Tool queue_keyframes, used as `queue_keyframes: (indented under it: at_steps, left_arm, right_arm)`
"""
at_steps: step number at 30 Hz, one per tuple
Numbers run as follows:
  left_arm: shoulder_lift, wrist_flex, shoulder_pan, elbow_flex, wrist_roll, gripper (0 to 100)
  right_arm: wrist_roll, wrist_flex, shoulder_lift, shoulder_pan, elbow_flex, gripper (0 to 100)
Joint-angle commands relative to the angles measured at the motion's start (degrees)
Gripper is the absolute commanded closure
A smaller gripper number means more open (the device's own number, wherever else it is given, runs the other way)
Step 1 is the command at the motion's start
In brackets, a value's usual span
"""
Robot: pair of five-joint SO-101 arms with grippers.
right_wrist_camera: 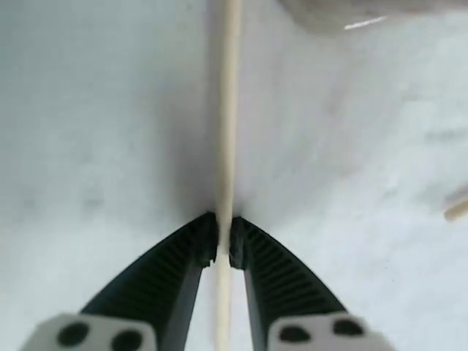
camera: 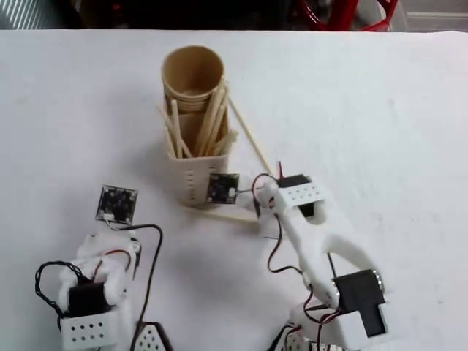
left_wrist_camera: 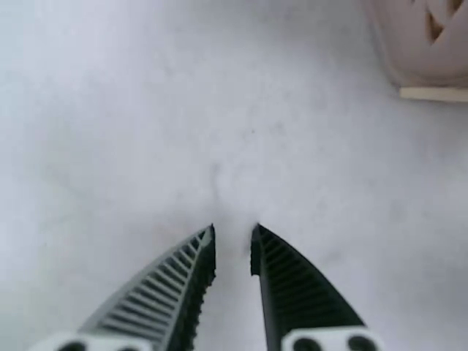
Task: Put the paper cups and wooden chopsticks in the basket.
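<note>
A cream perforated basket (camera: pixel 191 179) stands at the table's middle, holding stacked paper cups (camera: pixel 191 73) and several wooden chopsticks (camera: pixel 212 121). One chopstick (camera: pixel 219 216) lies on the table at the basket's near side, and my right gripper (right_wrist_camera: pixel 224 238) is shut on that chopstick (right_wrist_camera: pixel 228 110) just above the tabletop. The right gripper (camera: pixel 256 208) sits right of the basket's base (right_wrist_camera: pixel 351 11). Another chopstick (camera: pixel 252 146) lies slanting on the table to the right of the basket. My left gripper (left_wrist_camera: pixel 234 238) hovers over bare table, narrowly open and holding nothing, with the basket's corner (left_wrist_camera: pixel 431 44) ahead.
The left arm (camera: pixel 99 270) rests at the near left, its cables looping beside it. The right arm (camera: pixel 329 256) stretches in from the near right. White table (camera: pixel 380 110) spreads wide to the far left and right.
</note>
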Motion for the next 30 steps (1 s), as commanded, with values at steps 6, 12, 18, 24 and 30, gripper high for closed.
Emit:
queue_keyframes:
  at_steps: [6,12,18,24,30]
  left_arm:
    - [-0.48,0.35,-0.04,-0.09,-0.35,90]
    - [-0.48,0.35,-0.04,-0.09,-0.35,90]
    - [-0.48,0.35,-0.04,-0.09,-0.35,90]
    - [-0.48,0.35,-0.04,-0.09,-0.35,90]
    - [-0.48,0.35,-0.04,-0.09,-0.35,90]
  right_arm:
    - [5.89,2.42,-16.22,7.52,6.51,98.2]
    - [5.80,9.54,-39.96,4.97,15.21,98.2]
    - [11.60,22.20,-64.22,15.16,15.74,98.2]
    - [5.98,27.56,-81.63,28.62,15.82,98.2]
    - [-2.29,28.53,-78.73,35.12,15.91,98.2]
